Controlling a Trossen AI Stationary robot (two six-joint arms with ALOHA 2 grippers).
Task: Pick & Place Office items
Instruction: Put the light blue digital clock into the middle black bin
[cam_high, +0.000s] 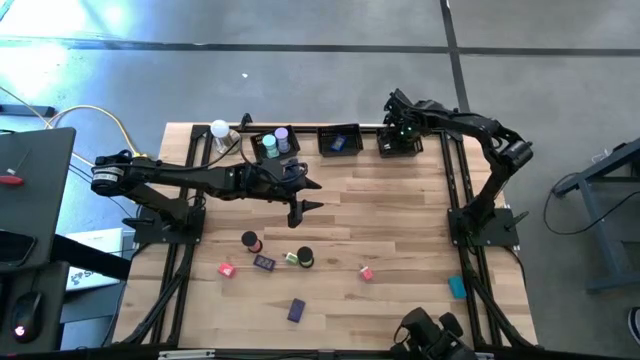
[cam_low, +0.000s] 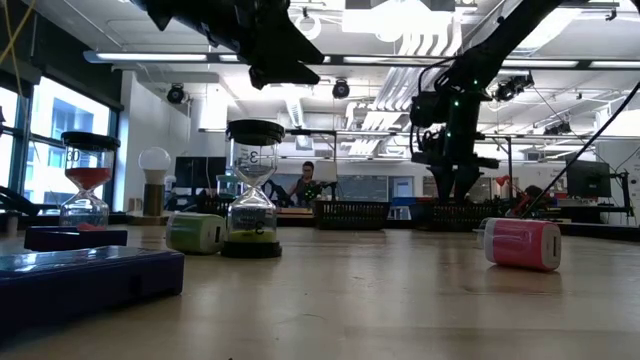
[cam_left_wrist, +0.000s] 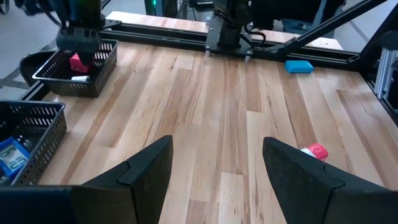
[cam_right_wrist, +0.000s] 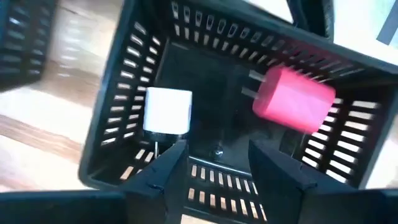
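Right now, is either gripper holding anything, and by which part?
No. The left gripper is open and empty above the table; the right gripper is open, empty, over a black basket.

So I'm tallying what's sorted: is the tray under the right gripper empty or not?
Not empty. The right wrist view shows a pink charger block and a white one in the black tray, below the open right gripper.

Bright, even overhead light; ceiling strip lamps (cam_low: 380, 15) glare in the low view, window daylight at its left. Soft shadows on the pale wooden table (cam_high: 400, 220). Right wrist view motion-blurred; low view's foreground soft.
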